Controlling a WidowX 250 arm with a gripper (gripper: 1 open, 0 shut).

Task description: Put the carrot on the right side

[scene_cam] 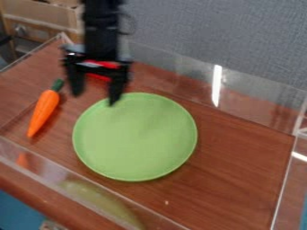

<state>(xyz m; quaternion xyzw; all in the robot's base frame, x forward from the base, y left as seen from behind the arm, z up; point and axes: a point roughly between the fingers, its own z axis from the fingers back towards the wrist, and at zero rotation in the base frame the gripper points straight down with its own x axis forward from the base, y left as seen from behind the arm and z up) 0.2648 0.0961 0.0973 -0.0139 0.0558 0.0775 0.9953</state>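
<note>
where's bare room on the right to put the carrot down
Bare wood lies right of the green plate, out to the clear wall, plus a strip behind the plate. The left is crowded: carrot and open gripper sit close together there.

Single dark arm entering from top of frame, left of centre, hanging vertically. Gripper (95, 87) pointing straight down in upper-left quarter, jaws spread wide, nothing between fingers (117, 91). Slight motion blur on outline.
</note>
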